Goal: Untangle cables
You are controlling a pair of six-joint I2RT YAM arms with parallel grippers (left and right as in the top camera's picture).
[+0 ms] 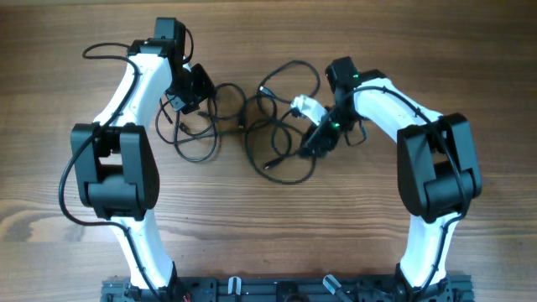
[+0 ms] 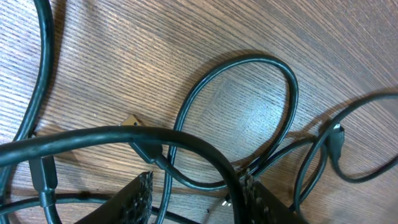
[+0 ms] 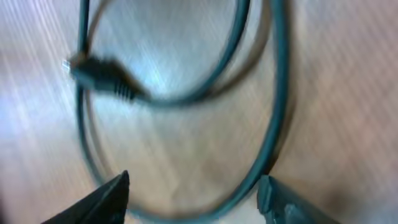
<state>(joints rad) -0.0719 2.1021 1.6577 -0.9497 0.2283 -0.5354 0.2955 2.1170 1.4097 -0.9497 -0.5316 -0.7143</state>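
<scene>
- Cables (image 1: 249, 138): black tangle mid-table on the wood table (image 1: 470, 50), between the two arms. The loops overlap and spread from beside the left claw across to the right claw.
- One loose plug end (image 1: 268, 165) pokes out at the near edge of the tangle.
- Left gripper (image 1: 195, 88): down at the left end of the tangle, low over the wood.
- Left wrist view: left gripper (image 2: 196, 186) has its jaws partway apart, and the gap is wider than any one cord.
- A thick-looking cord (image 2: 93, 140) (close to the lens) sweeps in from the left and drops between the fingers (image 2: 142, 196), hugging the right-hand one. It is not pinched that I can see.
- Same view: a rounded loop (image 2: 293, 93) lies flat on the wood just beyond the fingers. A metal-tipped plug (image 2: 132, 121) sits by its left side, and another plug (image 2: 336, 138) is off to the right.
- Right gripper (image 1: 319, 138): over the right part of the tangle, pointing down into the loops.
- Right wrist view (blurry): right gripper (image 3: 193, 186) has its jaws wide apart and nothing clamped.
- A cord (image 3: 277, 93) curves down through the gap near one fingertip (image 3: 273, 196). I can't tell whether they touch.
- A plug (image 3: 102, 76) lies on the wood further out, upper left.
</scene>
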